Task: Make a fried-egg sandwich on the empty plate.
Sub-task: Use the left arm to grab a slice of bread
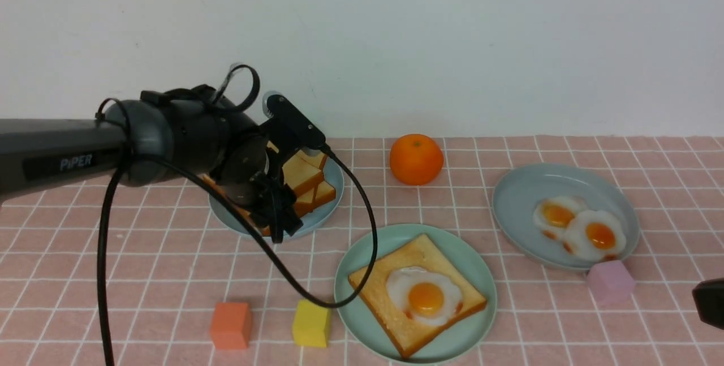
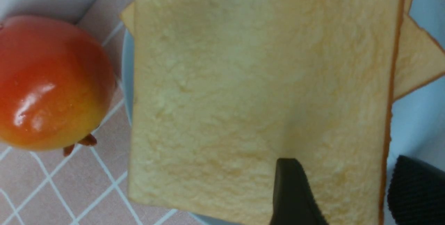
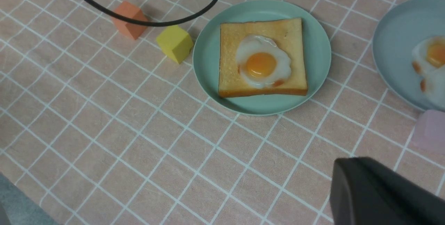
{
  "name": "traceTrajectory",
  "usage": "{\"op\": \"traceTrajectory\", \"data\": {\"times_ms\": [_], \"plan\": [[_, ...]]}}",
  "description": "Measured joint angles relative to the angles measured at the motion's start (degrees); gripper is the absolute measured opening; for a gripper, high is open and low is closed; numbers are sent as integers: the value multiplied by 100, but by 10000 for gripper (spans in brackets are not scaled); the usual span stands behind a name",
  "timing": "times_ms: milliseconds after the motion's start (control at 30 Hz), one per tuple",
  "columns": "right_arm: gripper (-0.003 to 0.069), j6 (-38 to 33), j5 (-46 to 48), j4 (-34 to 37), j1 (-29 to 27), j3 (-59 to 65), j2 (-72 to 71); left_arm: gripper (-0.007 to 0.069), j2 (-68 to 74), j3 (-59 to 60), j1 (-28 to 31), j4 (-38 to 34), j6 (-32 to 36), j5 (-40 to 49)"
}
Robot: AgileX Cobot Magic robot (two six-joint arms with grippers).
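Orange cube (image 1: 230, 325) and yellow cube (image 1: 311, 323) sit nearest on the pink checked surface (image 1: 169, 264), just beside the mint-green plate (image 1: 464, 258), which carries one toast slice (image 1: 373, 287) with a fried egg (image 1: 424, 298) on top. At the near right, the right fingers (image 3: 382, 193) are closed together, with nothing seen in them. Further back, a lilac cube (image 1: 610, 281) sits just beside the grey-blue plate (image 1: 520, 207) holding two eggs (image 1: 588, 233). Beyond, the left fingers (image 2: 292, 193) stand spread apart over the top slice (image 2: 243, 79) of a toast stack on the pale blue plate (image 1: 323, 216), not clamped on it. An orange (image 1: 416, 159) sits farthest back.
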Motion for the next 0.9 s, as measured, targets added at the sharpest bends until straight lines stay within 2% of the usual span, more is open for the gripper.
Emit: {"op": "traceTrajectory", "data": {"times_ms": [467, 700, 833, 900], "plan": [[10, -19, 17, 31, 0, 0, 0, 415, 316, -49, 0, 483, -27, -87], [10, -19, 34, 31, 0, 0, 0, 398, 331, -67, 0, 1095, -637, -124], [10, -19, 45, 46, 0, 0, 0, 336, 325, -67, 0, 1416, -1012, -199], [10, -19, 45, 46, 0, 0, 0, 266, 325, -67, 0, 1511, -1102, -218]]}}
